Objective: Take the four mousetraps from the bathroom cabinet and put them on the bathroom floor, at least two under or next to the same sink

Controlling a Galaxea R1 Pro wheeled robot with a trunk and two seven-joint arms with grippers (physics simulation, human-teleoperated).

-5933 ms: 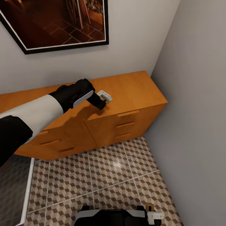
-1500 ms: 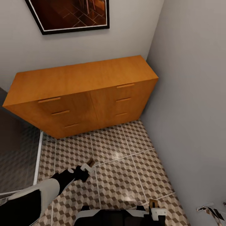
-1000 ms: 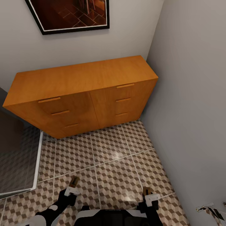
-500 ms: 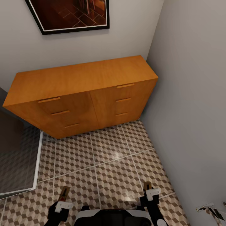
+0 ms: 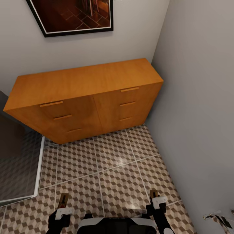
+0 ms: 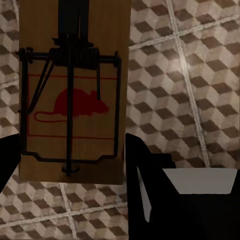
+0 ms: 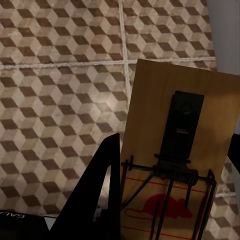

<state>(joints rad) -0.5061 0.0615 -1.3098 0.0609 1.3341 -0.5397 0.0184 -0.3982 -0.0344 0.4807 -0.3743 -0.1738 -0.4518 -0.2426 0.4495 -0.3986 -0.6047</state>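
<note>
The orange-brown cabinet (image 5: 87, 94) stands against the back wall with its drawers closed and its top bare. My left gripper (image 5: 61, 212) hangs low at the bottom left, shut on a mousetrap (image 5: 63, 201). In the left wrist view that mousetrap (image 6: 72, 95) is a wooden board with a wire spring and a red mouse print, held above the bathroom floor (image 6: 175, 75). My right gripper (image 5: 158, 204) sits at the bottom right, shut on a second mousetrap (image 5: 153, 194). The right wrist view has this mousetrap (image 7: 175, 165) between dark fingers (image 7: 97, 200).
The patterned bathroom floor (image 5: 113, 162) stretches from the cabinet to my base (image 5: 113, 226). A grey wall (image 5: 201, 113) closes the right side. A glass panel with a white frame (image 5: 19, 169) stands at the left. A framed picture (image 5: 74, 14) hangs above the cabinet.
My left arm came off the cabinet top and drew down beside my base, carrying its mousetrap. The right gripper rose a little with its trap. The head view pulled back earlier.
</note>
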